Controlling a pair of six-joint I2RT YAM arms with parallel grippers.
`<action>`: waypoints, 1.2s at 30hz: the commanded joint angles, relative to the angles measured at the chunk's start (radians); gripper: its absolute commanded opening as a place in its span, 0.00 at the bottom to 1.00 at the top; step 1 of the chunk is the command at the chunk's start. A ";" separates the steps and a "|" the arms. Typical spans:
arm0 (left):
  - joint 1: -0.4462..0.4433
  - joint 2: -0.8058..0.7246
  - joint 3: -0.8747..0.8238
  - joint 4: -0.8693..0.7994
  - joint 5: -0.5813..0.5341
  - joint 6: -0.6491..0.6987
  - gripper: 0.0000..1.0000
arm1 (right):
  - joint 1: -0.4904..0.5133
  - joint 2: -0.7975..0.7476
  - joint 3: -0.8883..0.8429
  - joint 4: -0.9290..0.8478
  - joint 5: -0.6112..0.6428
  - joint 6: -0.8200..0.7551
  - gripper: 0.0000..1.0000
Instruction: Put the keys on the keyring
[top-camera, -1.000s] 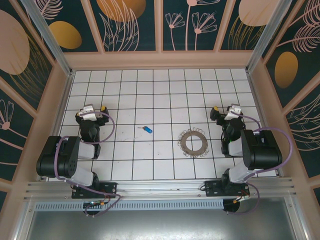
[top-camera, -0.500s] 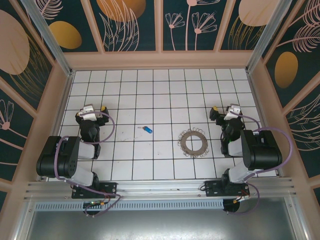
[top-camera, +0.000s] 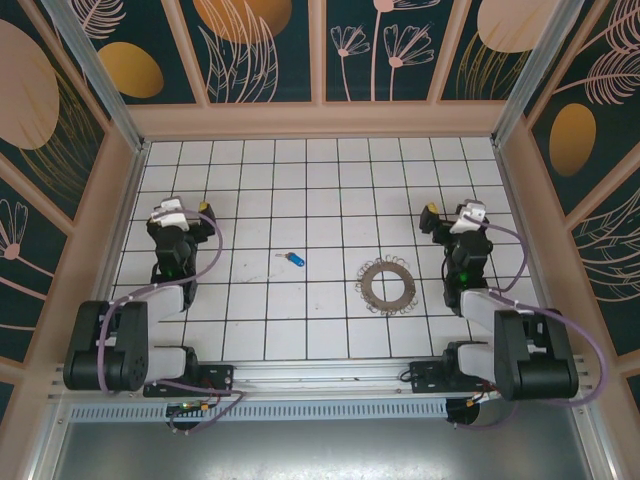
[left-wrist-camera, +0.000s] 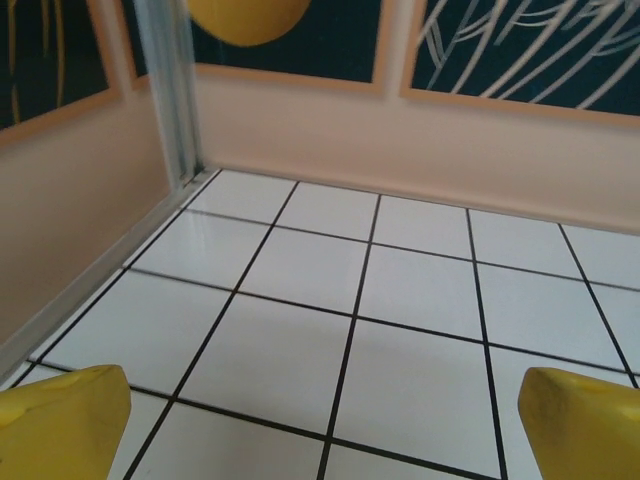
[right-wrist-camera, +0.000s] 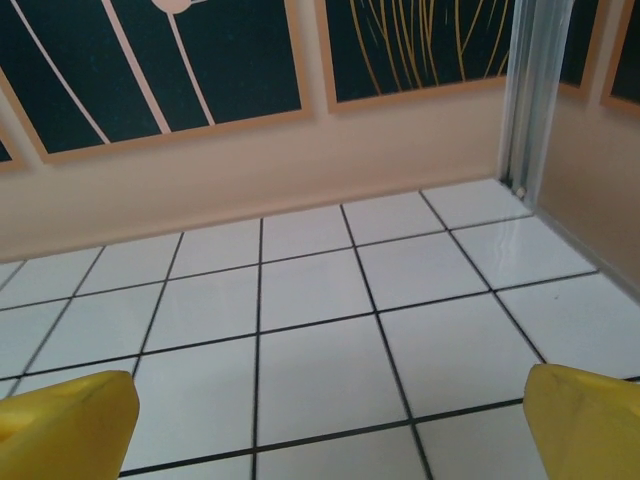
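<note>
While the left hand (top-camera: 185, 209) and the right hand (top-camera: 450, 212) both hang with jaws spread wide and nothing between them, the tiny blue key (top-camera: 294, 259) lies flat on the tiled counter (top-camera: 330, 180) between the arms, off to the left of the keyring (top-camera: 386, 285), not touching it.

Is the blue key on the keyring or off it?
Off. The blue key lies on the tiled table, apart from the keyring.
</note>
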 joint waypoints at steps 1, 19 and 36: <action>0.006 -0.068 0.093 -0.262 -0.089 -0.171 0.99 | 0.011 -0.066 0.107 -0.322 -0.031 0.174 0.99; -0.339 -0.242 0.193 -0.548 0.412 -0.368 0.99 | 0.091 -0.159 0.185 -0.889 -0.355 0.367 0.99; -0.824 0.199 0.465 -0.661 0.260 -0.363 0.90 | 0.131 -0.369 0.142 -1.134 -0.374 0.488 0.98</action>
